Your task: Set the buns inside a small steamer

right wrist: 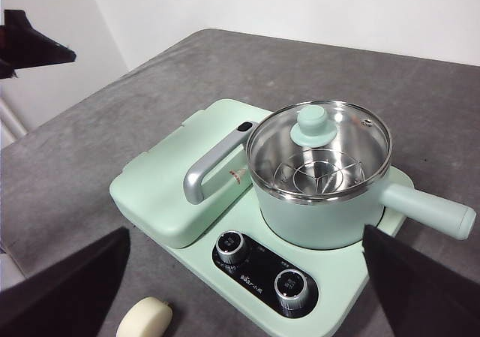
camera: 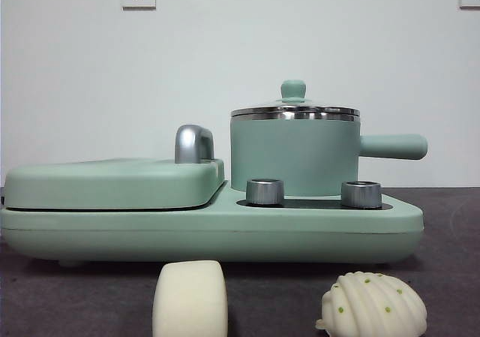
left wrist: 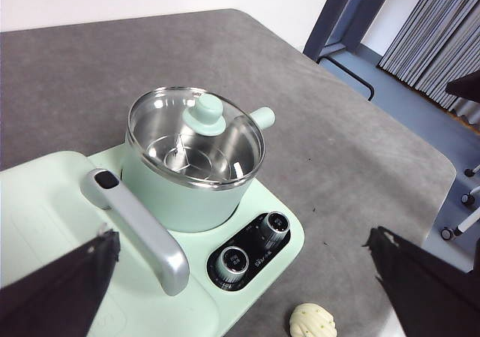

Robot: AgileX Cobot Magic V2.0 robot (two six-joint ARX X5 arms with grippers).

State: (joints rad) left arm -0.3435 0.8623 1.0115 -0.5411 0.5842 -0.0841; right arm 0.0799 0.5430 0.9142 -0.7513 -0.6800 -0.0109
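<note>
Opening step: both buns, smooth (camera: 190, 298) and ribbed (camera: 373, 305), are lying on the surface before the steamer (camera: 294, 157) (lid (camera: 295, 110) still seated). Left gripper (left wrist: 240, 292) and right gripper (right wrist: 247, 292) are hovering, fingers released. Next: lifting the lid.

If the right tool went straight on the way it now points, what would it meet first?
Probably the knob panel of the green cooker, just before the small steamer. The right tool is open and empty; depth is unclear.
</note>
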